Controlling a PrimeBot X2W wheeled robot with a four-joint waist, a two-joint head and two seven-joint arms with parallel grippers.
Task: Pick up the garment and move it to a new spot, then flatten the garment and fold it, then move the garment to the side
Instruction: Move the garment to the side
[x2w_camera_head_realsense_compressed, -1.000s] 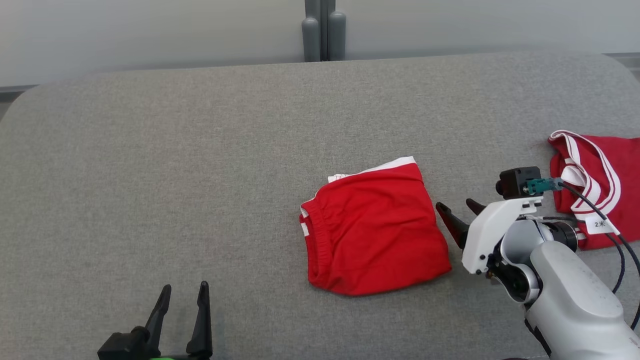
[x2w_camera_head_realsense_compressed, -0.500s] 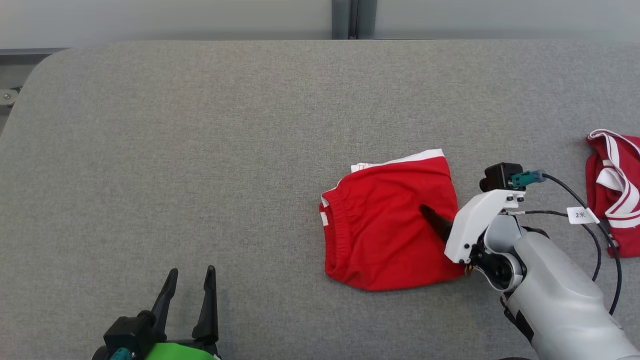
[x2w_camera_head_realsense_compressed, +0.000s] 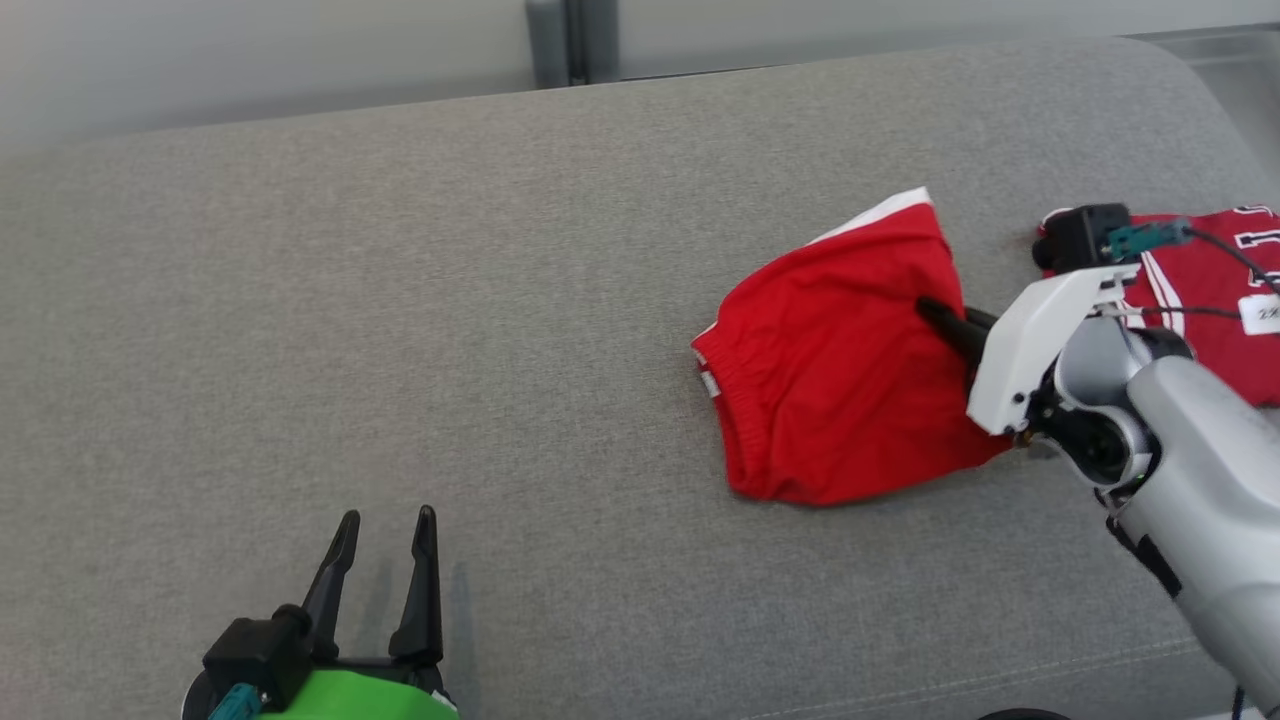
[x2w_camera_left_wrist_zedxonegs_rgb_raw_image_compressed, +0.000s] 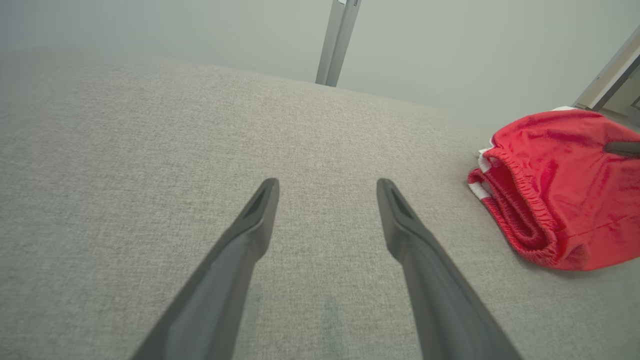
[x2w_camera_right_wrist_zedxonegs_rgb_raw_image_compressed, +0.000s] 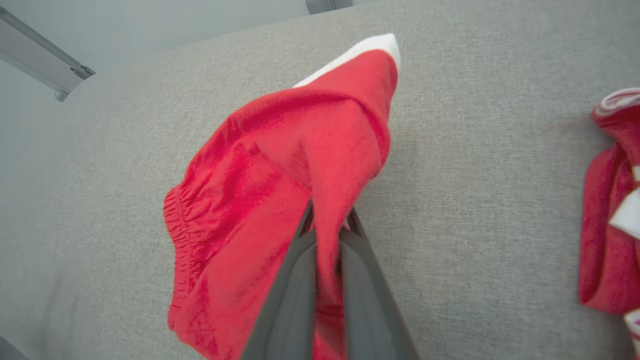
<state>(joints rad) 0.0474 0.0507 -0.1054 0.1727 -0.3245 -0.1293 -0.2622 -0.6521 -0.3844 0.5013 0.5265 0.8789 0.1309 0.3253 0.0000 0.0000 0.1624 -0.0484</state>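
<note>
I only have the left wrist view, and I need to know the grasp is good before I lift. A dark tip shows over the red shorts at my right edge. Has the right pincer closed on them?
Observer: Yes. In the right wrist view the right pincer is shut on a fold of the red shorts, with cloth pinched between its fingers.
Operator: Are the shorts off the surface?
Observer: Only partly. A ridge of cloth is pulled up toward the pincer, and the rest looks to lie on the grey surface.
Operator: Anything close by on that side?
Observer: A second red garment with white stripes lies to the right of the shorts, apart from them.
</note>
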